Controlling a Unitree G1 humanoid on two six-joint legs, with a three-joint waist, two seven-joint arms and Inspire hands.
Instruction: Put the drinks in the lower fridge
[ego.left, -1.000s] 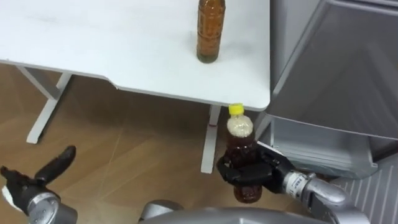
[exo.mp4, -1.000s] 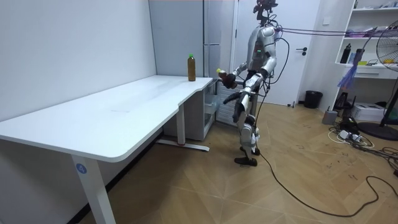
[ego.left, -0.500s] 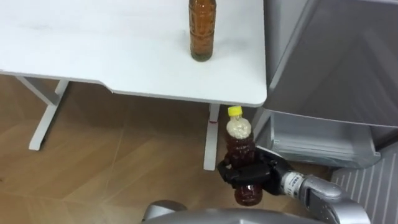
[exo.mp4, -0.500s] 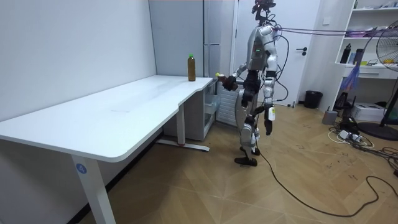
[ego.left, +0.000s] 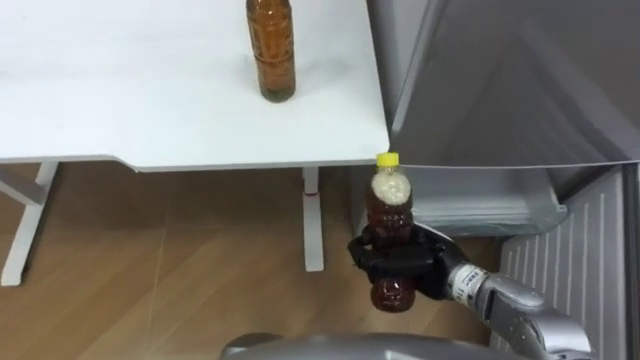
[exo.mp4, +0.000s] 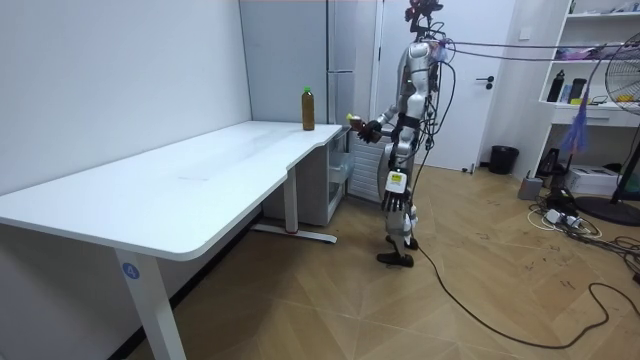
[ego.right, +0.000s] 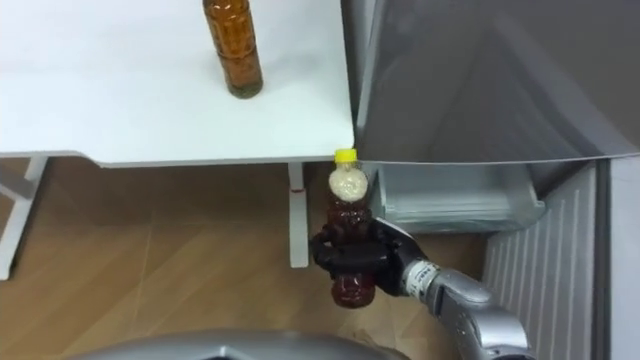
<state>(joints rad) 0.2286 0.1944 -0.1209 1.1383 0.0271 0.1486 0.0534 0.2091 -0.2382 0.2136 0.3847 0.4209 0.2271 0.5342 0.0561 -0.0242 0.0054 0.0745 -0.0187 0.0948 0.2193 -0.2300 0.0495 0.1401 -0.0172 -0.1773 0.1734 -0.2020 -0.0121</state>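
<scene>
My right hand (ego.left: 412, 272) is shut on a brown drink bottle with a yellow cap (ego.left: 388, 225), holding it upright in the air below the table's corner, in front of the grey fridge (ego.left: 500, 80). The same hand (ego.right: 372, 258) and bottle (ego.right: 348, 235) show in the right eye view. A second brown bottle (ego.left: 273, 50) stands on the white table (ego.left: 150, 110) near its fridge-side edge. The fridge's lower compartment (ego.left: 480, 205) stands open just right of the held bottle. In the room view my left hand (exo.mp4: 392, 197) hangs at my side, fingers relaxed.
The table's white leg (ego.left: 313, 220) stands just left of the held bottle, over wooden floor (ego.left: 150, 270). A ribbed grey panel (ego.left: 570, 250) lies at the right. In the room view I stand to the right of the table's end and the fridge (exo.mp4: 350, 60).
The eye view has swung right, toward the fridge, with the bottle still held. My left hand, raised at lower left a second ago, has dropped to my side.
</scene>
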